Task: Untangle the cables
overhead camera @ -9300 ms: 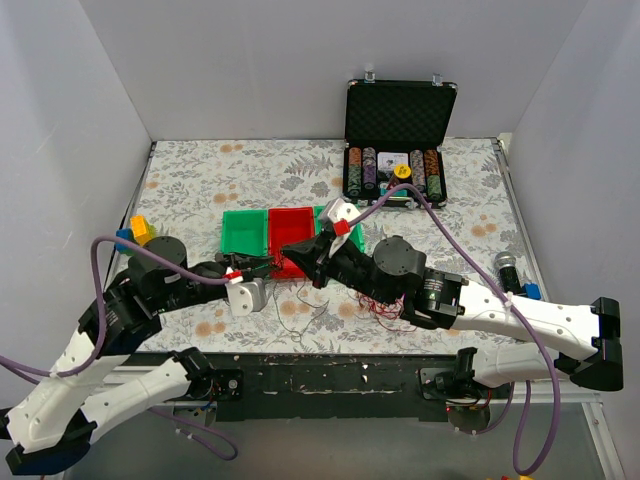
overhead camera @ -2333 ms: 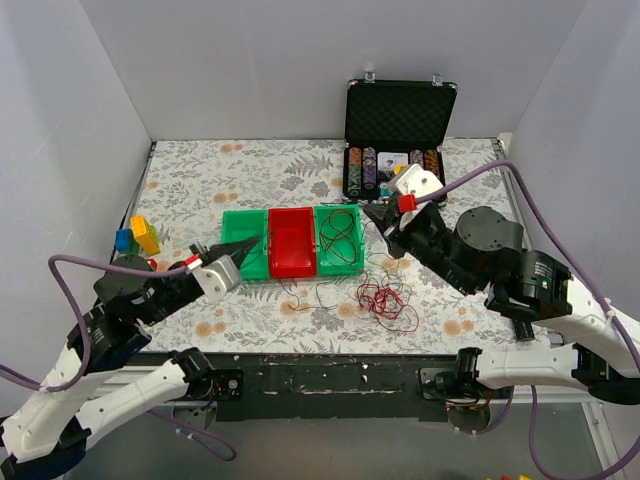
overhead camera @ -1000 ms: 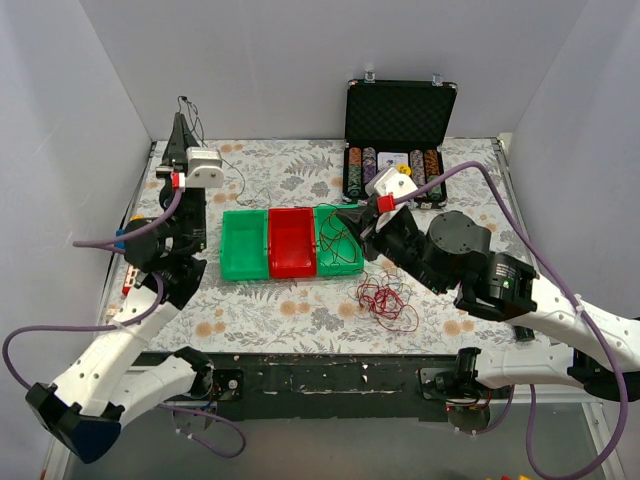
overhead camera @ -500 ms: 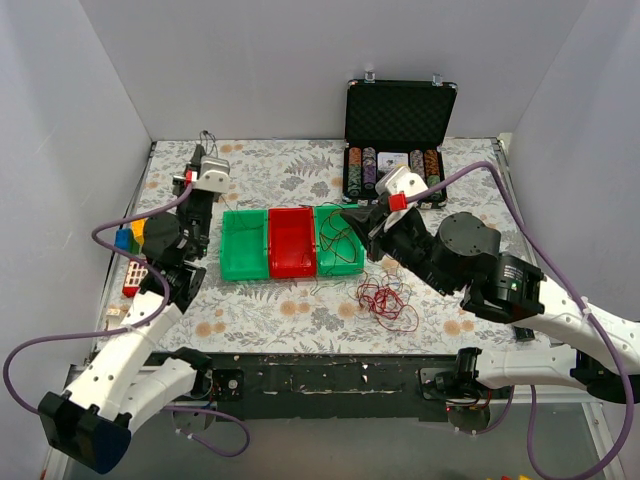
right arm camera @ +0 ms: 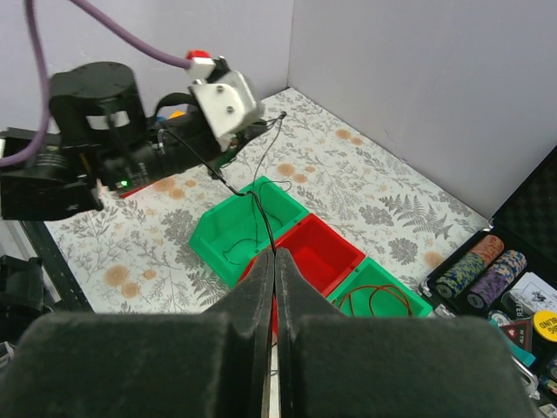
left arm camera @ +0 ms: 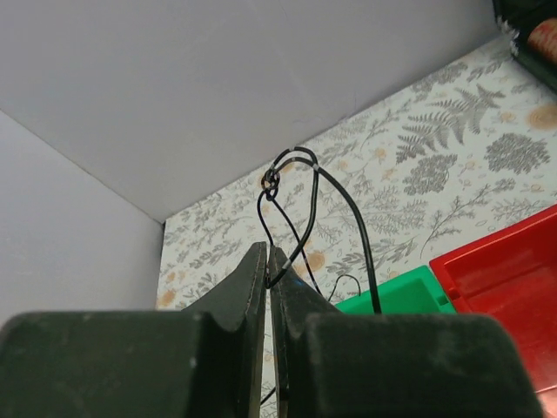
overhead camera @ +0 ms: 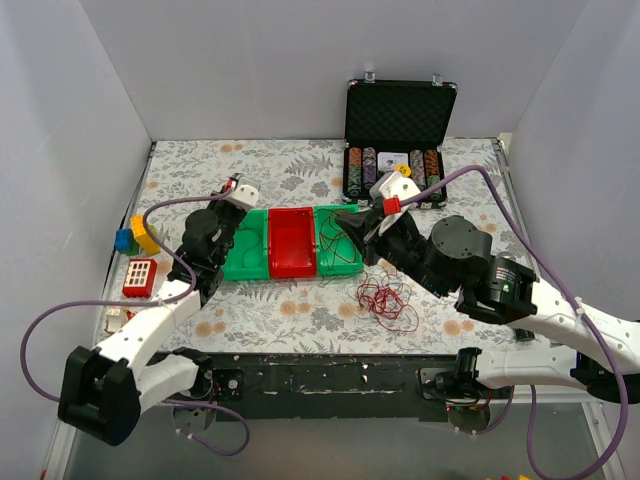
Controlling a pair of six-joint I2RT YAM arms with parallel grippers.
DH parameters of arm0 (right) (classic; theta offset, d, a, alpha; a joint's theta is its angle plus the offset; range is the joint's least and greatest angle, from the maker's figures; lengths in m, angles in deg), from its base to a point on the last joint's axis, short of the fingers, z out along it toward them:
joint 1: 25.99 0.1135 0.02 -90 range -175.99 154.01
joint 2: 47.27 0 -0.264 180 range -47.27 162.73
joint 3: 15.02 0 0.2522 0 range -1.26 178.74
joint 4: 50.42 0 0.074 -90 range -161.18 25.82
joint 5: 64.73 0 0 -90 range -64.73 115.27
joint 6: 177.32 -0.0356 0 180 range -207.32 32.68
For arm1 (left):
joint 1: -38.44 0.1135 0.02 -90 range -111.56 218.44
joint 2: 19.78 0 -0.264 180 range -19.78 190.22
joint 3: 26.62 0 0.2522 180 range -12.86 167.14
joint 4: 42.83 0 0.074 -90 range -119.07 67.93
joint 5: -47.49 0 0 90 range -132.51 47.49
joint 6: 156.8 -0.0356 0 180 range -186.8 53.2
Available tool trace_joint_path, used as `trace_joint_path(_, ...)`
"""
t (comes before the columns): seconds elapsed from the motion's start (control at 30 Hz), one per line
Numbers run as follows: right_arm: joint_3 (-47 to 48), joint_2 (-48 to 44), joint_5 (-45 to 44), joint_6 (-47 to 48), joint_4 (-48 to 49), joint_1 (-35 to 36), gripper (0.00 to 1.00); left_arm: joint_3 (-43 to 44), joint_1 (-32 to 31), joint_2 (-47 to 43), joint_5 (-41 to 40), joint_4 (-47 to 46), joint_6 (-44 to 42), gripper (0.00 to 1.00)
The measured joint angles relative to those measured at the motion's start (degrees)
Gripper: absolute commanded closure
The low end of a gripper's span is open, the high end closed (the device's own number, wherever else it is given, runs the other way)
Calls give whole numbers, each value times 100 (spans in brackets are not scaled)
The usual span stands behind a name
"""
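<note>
Worktop [overhead camera: 290, 175]: flat, covered in a grey-and-tan fern print. Three open bins stand in a row mid-worktop, touching side by side: green bin [overhead camera: 243, 264], red bin [overhead camera: 292, 243], second green bin [overhead camera: 340, 267]. Just in front of the second green bin, a loose red cable tangle [overhead camera: 385, 298] lies on the print. Back edge, right of centre: an open black case [overhead camera: 400, 110], lid upright, chip stacks inside. Left edge: yellow block [overhead camera: 145, 235] beside blue block [overhead camera: 123, 240]; nearer, a red card [overhead camera: 140, 276] with white squares.

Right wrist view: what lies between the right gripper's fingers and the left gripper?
A thin black cable sticks out from the right gripper towards the left gripper, its end free, crossing above the left green bin. The right wrist view shows this.
</note>
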Motion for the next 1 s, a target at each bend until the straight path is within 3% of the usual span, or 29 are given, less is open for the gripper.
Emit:
trace_joint_path(0.37, -70, 37, 188, -140, 245, 0, 99, 649, 769, 2118, 308, 42, 452, 100)
trace_joint_path(0.9, -68, 201, 195, -140, 599, 0, 99, 903, 802, 3220, 1438, 1711, 612, 99)
trace_joint_path(1.0, -68, 243, 190, -140, 643, 0, 99, 903, 802, 3388, 1565, 1928, 667, 90)
